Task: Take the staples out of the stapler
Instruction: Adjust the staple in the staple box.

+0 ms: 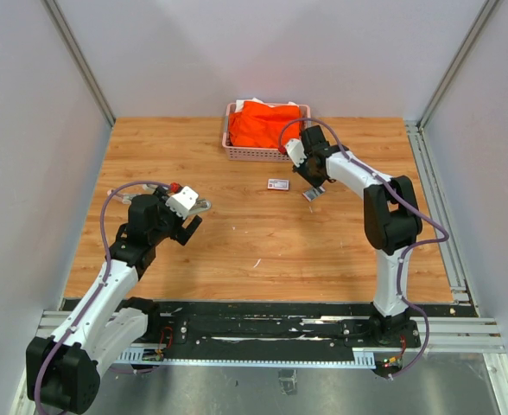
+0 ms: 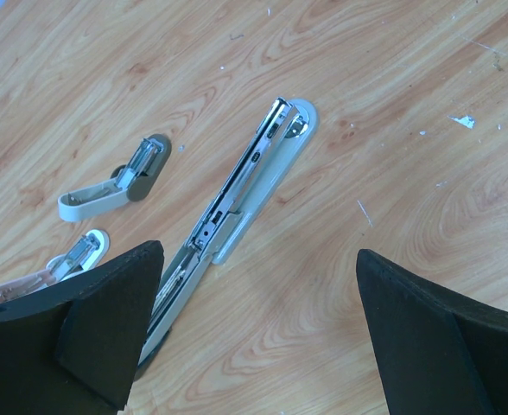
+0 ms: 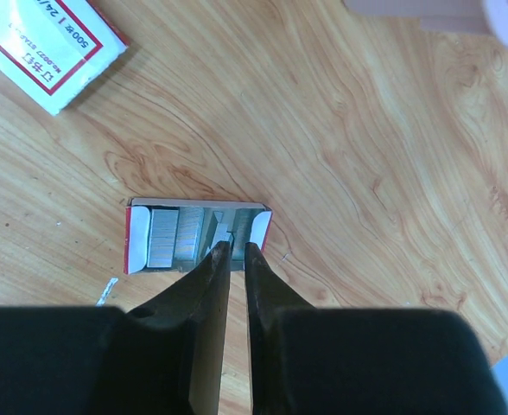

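Black fingers of your left gripper (image 2: 256,252) stand spread wide with nothing between them, hovering low over the wooden table (image 1: 263,251) on its left side. Directly beneath them the stapler (image 2: 250,177) lies flat, swung fully open so that its metal rail faces up along the pale base. You cannot tell from here whether that rail is loaded. Just to its left lie two small clip-shaped tools, one grey and white (image 2: 116,183), one pinkish (image 2: 73,259), apart from each other and from the stapler.

Farther out and to the right, your right gripper (image 3: 234,248) points down with its fingers closed to a narrow slit. Its tips sit at the near edge of a small open tray (image 3: 135,238) with red-and-white ends. The staples (image 3: 163,238) lie inside this tray as silvery strips, and one pale strip stands tilted right at the fingertips. Whether it is pinched is not clear. One loose strip (image 3: 107,292) lies on the wood just beside the tray.

Beyond the tray rests a white box with a red label (image 3: 51,47). At the far edge sits a pink basket (image 1: 237,151) holding an orange cloth (image 1: 267,125).
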`<state>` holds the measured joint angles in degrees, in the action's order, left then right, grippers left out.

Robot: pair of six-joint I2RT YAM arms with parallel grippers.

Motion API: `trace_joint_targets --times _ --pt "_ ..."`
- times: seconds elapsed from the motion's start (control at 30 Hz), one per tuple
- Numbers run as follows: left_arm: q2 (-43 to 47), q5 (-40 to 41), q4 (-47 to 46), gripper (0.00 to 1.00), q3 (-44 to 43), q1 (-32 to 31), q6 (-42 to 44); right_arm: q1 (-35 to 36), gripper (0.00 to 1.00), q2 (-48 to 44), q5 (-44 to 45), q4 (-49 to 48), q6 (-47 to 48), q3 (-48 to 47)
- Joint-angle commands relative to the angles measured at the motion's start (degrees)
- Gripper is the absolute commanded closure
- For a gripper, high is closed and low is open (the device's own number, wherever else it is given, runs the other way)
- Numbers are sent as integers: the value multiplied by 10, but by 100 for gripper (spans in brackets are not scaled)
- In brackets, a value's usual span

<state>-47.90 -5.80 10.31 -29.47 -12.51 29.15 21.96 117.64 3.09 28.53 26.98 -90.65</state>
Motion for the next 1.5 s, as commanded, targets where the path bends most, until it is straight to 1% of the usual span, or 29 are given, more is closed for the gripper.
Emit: trace_joint_targets --times 0.0,0.23,0.83,1.03,1.47 --pt "3 4 -20 2 4 -1 2 7 86 -11 -22 19 -7 -18" --pt "4 4 -20 2 4 -1 2 7 86 11 -30 25 -17 -24" --pt "4 4 -21 2 5 -1 3 7 84 32 19 12 -19 -24" --pt "3 4 -21 2 5 -1 3 7 81 26 -3 9 -25 -20" --pt "2 3 -21 2 4 0 3 7 79 28 5 4 -26 -18"
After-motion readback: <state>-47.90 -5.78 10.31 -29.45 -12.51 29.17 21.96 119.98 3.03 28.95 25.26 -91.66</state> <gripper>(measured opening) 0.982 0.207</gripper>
